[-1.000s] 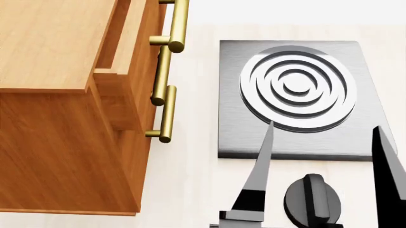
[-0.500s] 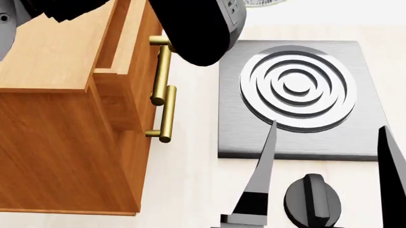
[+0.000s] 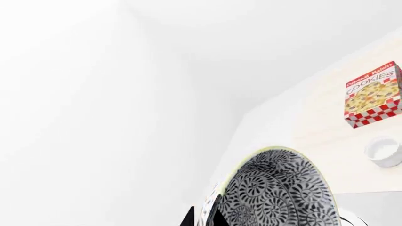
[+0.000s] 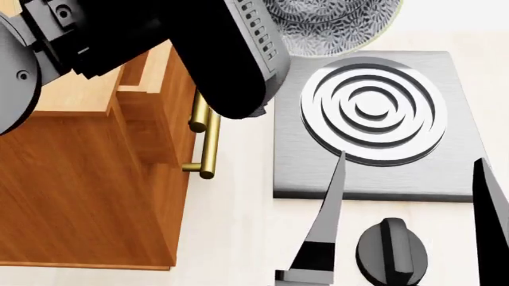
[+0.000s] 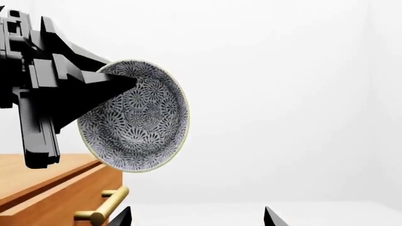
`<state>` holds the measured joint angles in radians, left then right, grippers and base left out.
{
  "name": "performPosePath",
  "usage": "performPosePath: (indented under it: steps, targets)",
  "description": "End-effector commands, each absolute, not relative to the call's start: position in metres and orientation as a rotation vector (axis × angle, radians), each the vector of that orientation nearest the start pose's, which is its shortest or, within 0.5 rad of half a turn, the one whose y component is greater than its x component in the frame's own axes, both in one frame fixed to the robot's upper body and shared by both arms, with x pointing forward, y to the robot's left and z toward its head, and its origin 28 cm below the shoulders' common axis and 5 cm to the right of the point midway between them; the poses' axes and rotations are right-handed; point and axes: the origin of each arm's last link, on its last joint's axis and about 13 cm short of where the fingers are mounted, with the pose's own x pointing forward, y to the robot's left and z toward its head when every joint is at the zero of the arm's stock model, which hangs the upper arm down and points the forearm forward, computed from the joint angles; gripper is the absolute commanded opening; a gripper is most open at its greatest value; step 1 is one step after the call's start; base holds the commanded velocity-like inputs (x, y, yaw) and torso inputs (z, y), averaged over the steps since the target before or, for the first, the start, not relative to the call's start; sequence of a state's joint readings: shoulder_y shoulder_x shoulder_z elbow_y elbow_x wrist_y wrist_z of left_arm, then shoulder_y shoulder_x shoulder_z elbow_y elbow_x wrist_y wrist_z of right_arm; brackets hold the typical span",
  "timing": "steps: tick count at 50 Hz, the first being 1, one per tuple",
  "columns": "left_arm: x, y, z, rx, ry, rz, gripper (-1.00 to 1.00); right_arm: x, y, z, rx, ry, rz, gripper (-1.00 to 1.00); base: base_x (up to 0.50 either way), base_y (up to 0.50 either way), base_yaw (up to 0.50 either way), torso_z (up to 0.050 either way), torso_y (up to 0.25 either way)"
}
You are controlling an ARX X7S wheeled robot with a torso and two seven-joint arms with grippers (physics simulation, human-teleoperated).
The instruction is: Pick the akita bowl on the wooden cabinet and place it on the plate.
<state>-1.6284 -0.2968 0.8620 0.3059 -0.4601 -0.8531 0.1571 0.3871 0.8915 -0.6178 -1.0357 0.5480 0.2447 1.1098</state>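
Pale cream countertop point(image 4: 238, 226) ran under everything, with blank white walls behind. Over it the left gripper point(image 5: 116, 84) had the akita bowl point(image 5: 141, 115) pinched by the rim between closed fingers, clear of the wooden cabinet point(image 4: 80, 190) and tipped nearly on edge, so that its patterned inside faced sideways in the right wrist view. From the head camera the bowl showed only at the top edge of the frame, beyond the stove plate point(image 4: 366, 119), partly hidden behind the left arm. The main risk, as I judged it, was the grip itself: a thin rim hold on a steeply tilted bowl could slip or swing if the arm moved quickly or stopped short, and the bowl would then drop onto the stove plate or the counter. A second risk was setting it down tilted, so that it rolled off its foot. The plate was not in any view, so its place could not be told. The right gripper point(image 4: 409, 179) hung low over the stove's near edge, above the black knob point(image 4: 390, 247), with its fingers spread wide and empty; it seemed clear of the bowl. Farther along the counter stood a cookie box point(image 3: 373, 94) and a small white cup point(image 3: 384, 151), either of which could be knocked.
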Motion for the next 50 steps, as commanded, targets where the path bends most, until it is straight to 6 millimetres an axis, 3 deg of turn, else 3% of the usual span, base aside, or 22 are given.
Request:
performPosePath:
  steps: [1,18,50]
  targets:
    - [0.275,0.126,0.392,0.821,-0.624,-0.718,-1.00,0.145,-0.095,0.203,-0.004,-0.576,-0.041,1.00,0.00,0.00,0.00,0.000,0.000]
    - [0.270,0.128,0.388,0.824,-0.635,-0.777,-1.00,0.155,-0.097,0.197,0.012,-0.444,-0.053,1.00,0.00,0.00,0.00,0.000,0.001]
    - [0.272,0.125,0.365,0.807,-0.603,-0.824,-1.00,0.143,-0.092,0.208,0.023,-0.486,-0.011,1.00,0.00,0.00,0.00,0.000,0.000]
